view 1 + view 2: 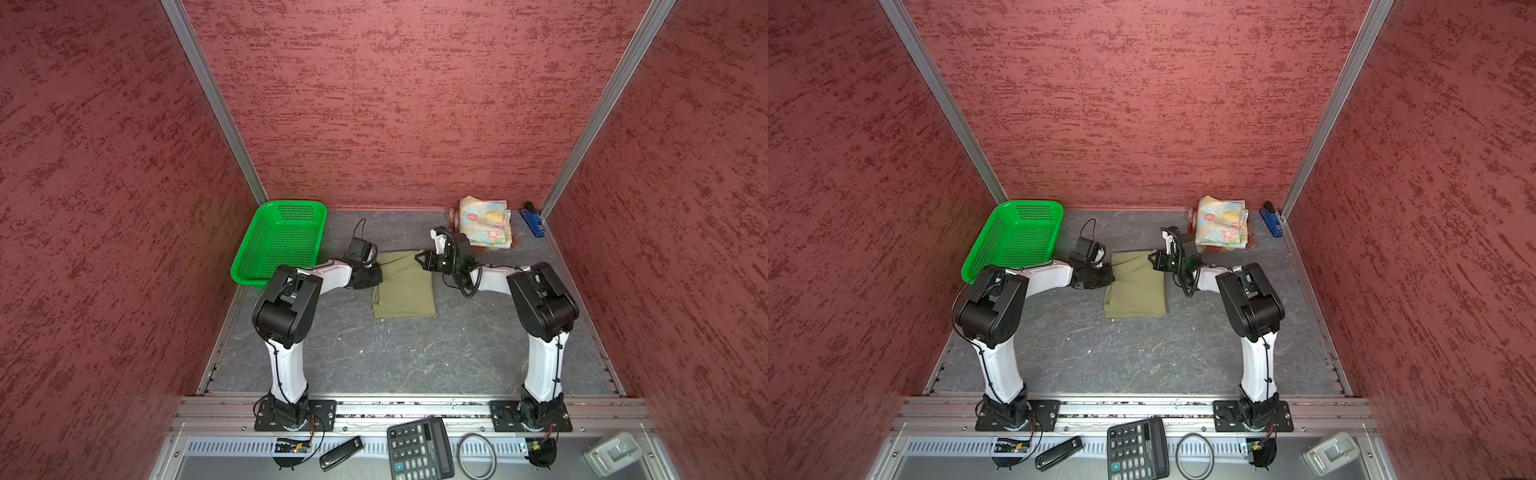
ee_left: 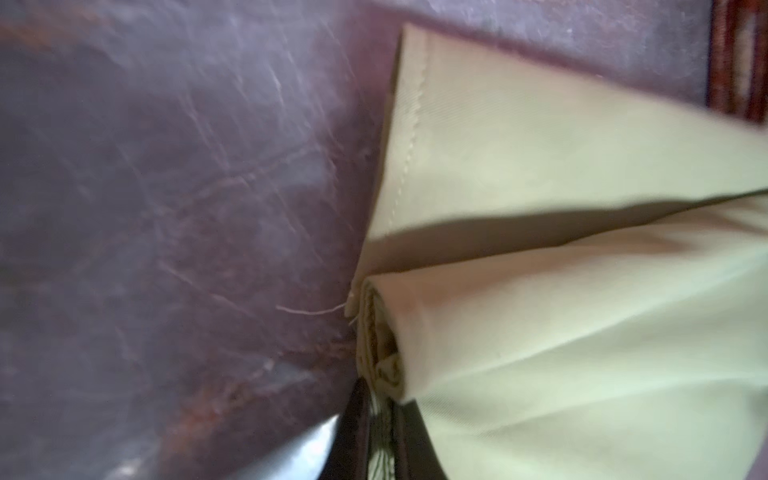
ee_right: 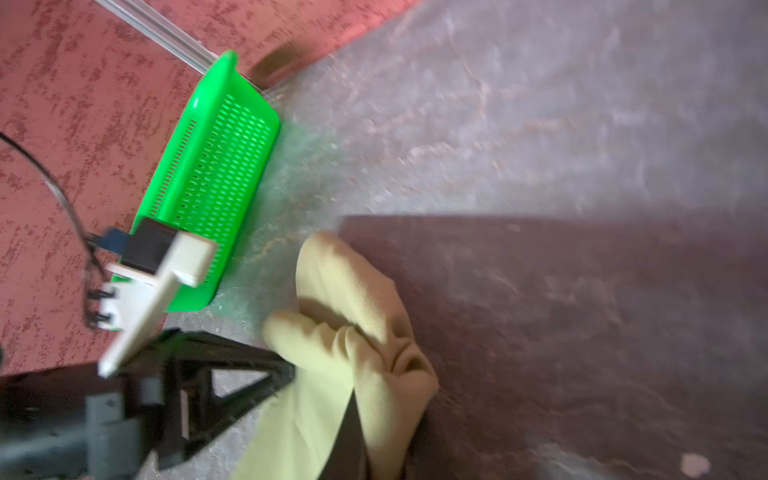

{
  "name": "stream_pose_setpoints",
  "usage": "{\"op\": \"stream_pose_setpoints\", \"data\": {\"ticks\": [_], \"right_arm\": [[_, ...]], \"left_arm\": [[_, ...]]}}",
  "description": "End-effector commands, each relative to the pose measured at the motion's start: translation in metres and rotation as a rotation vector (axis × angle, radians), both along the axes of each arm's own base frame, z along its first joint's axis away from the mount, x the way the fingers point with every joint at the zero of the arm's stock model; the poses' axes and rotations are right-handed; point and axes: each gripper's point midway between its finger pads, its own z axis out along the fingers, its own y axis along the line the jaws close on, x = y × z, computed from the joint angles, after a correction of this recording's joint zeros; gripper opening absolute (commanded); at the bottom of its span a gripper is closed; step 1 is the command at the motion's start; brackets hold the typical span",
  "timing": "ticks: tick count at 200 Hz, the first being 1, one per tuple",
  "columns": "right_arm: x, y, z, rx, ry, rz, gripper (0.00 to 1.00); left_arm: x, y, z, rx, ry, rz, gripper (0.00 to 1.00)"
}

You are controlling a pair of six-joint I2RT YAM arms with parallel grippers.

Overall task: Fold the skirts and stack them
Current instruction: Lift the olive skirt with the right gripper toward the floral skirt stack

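Worktop (image 1: 374,365): khaki skirt (image 1: 405,291) folded, mid, between my arms. Floral skirt (image 1: 484,222) in far right corner, atop plaid skirt (image 2: 735,62), which shows only a rim. Left jaws nearly together, pinching khaki's left edge. Right jaws pressed on its bunched far right corner. Cloth hides most of my fingertips; wrist views blurred.

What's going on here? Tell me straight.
Both arms are working the olive skirt, lying partly folded mid-table. The left gripper pinches its left edge and the right gripper its far right corner. The floral skirt already sits folded on the plaid skirt at the back right. The green basket stands aside, back left.
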Motion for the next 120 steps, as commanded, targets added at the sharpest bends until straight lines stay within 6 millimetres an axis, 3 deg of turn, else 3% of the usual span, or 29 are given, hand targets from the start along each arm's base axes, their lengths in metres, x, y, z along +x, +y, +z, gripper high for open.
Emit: {"op": "stream_pose_setpoints", "data": {"ticks": [1, 11, 48, 81, 120], "right_arm": [[0.020, -0.026, 0.044, -0.134, -0.109, -0.087, 0.00], [0.022, -0.031, 0.055, -0.172, -0.137, -0.087, 0.00], [0.036, -0.051, 0.085, -0.284, -0.214, -0.099, 0.00], [0.048, -0.069, 0.124, -0.331, -0.294, -0.104, 0.00], [0.065, -0.095, 0.149, -0.382, -0.362, -0.111, 0.00]], "left_arm": [[-0.019, -0.002, 0.002, -0.039, 0.053, 0.009, 0.35], [-0.017, -0.008, 0.016, -0.069, 0.015, -0.001, 0.47], [-0.015, -0.020, 0.048, -0.136, -0.062, -0.014, 0.58], [-0.015, -0.022, 0.054, -0.134, -0.072, -0.025, 0.62], [-0.018, -0.024, 0.054, -0.134, -0.068, -0.033, 0.62]]}}
